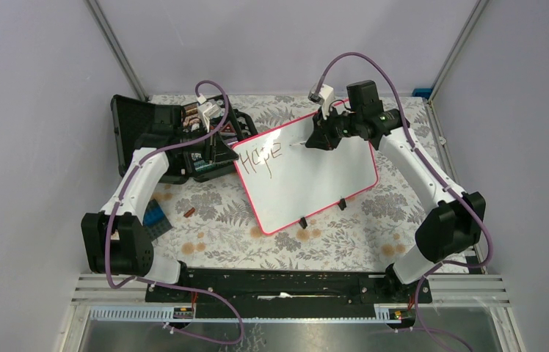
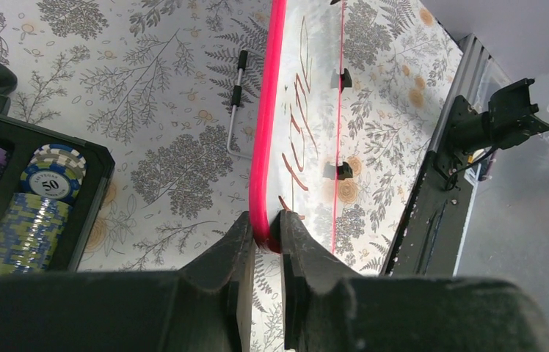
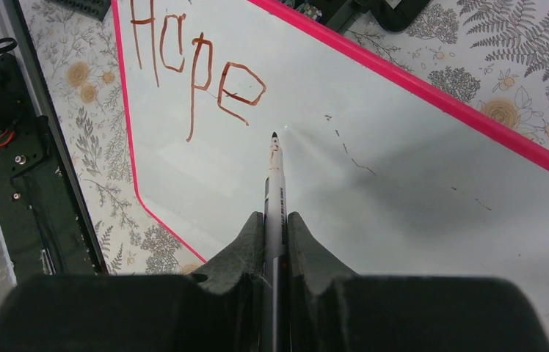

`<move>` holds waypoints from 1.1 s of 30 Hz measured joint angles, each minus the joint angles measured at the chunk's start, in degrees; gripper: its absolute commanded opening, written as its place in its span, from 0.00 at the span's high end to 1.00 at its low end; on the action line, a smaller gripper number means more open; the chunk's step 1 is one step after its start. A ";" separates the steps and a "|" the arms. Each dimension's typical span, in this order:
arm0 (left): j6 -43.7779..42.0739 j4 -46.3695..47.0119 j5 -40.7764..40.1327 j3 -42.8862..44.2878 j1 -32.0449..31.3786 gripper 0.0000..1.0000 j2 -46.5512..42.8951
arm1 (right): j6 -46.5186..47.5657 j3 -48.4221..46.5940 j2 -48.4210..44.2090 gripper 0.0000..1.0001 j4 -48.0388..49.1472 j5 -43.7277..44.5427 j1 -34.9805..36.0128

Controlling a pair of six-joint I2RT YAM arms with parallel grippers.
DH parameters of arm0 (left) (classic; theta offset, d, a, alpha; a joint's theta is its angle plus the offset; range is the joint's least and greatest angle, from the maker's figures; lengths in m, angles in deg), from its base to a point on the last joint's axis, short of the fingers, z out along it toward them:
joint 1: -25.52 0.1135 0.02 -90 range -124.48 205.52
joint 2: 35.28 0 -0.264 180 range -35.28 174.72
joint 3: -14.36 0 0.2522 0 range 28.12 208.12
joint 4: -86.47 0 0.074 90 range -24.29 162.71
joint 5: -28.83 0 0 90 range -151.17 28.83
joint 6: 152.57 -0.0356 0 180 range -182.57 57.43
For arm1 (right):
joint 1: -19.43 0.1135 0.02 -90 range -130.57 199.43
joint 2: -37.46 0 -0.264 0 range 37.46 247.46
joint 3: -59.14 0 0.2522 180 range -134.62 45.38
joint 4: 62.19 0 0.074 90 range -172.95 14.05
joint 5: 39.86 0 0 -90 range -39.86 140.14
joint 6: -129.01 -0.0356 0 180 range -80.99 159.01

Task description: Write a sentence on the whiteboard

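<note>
Evidently one arm wrote, the other steadied.
Right gripper [image 3: 275,220] clamped the marker [image 3: 274,183], tip just past "Hope" (the sentence [image 3: 197,73] so far); left gripper [image 2: 266,224] pinched the pink rim of the whiteboard [image 1: 315,180], presumably to stop it sliding across the floral table [image 1: 209,220].

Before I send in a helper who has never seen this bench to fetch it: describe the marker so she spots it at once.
Start at the pink-rimmed whiteboard on the flowered table. Over its far half the right gripper has its jaws shut on the marker, tip aimed just past the written word "Hope". Slim, pale-barrelled and dark-tipped, it is all those jaws hold.
</note>
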 measured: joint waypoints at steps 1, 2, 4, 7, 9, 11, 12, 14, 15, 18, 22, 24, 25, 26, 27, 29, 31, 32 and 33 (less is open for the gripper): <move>0.24 -0.13 0.04 0.00 0.00 0.90 0.00 | 0.02 -0.02 0.13 1.00 0.00 0.07 0.00; 0.50 -0.24 0.17 0.00 0.00 0.91 0.00 | 0.02 -0.11 0.35 1.00 0.02 0.20 0.00; 0.66 -0.26 0.22 0.00 0.00 0.94 0.00 | 0.04 -0.35 0.90 1.00 0.07 0.68 0.00; 0.87 -0.26 0.22 0.00 0.00 0.98 0.00 | 0.02 -0.42 1.55 1.00 0.22 1.46 0.00; 0.98 -0.26 0.20 0.00 0.00 1.00 0.02 | 0.02 -0.42 1.70 1.00 0.22 1.70 0.00; 1.07 -0.26 0.20 0.00 0.00 1.00 0.02 | 0.02 -0.63 1.70 1.00 0.22 1.73 0.00; 1.09 -0.26 0.20 0.00 0.00 1.00 0.00 | 0.02 -0.90 1.70 1.00 0.22 1.75 0.00; 1.11 -0.26 0.20 0.00 0.00 1.00 0.02 | 0.02 -1.33 1.70 1.00 0.39 1.77 0.00; 1.11 -0.26 0.20 0.00 0.00 1.00 0.02 | 0.02 -1.55 1.70 1.00 0.42 1.90 0.00; 1.14 -0.26 0.20 0.00 0.00 1.00 0.02 | 0.11 -1.84 1.84 1.00 0.46 2.75 0.00; 1.14 -0.26 -0.04 0.00 0.00 1.00 0.02 | 0.22 -1.88 2.16 1.00 0.46 2.99 0.00; 1.18 -0.28 -0.09 0.00 0.00 1.00 0.02 | 0.33 -1.88 2.16 1.00 0.46 3.08 0.00; 1.20 -0.26 -0.09 0.00 0.00 1.00 0.02 | 0.42 -1.88 2.16 1.00 0.46 3.08 0.00; 1.27 -0.26 -0.13 0.00 0.00 1.00 0.02 | 0.50 -1.88 2.16 1.00 0.46 3.13 0.00; 1.31 -0.26 -0.17 0.00 0.00 1.00 0.02 | 0.61 -1.84 2.16 1.00 0.46 3.15 0.00; 1.31 -0.26 -0.26 0.00 0.00 1.00 0.02 | 0.83 -1.70 2.16 1.00 0.50 3.17 0.00; 1.33 -0.28 -0.42 0.00 0.00 1.00 0.02 | 1.05 -1.14 2.10 1.00 0.74 3.15 0.00; 1.33 -0.26 -0.50 0.00 0.00 1.00 0.02 | 1.11 -0.66 2.03 1.00 0.83 3.13 0.00; 1.33 -0.28 -0.66 0.00 0.00 1.00 0.02 | 1.14 -0.24 1.97 1.00 0.85 3.08 0.00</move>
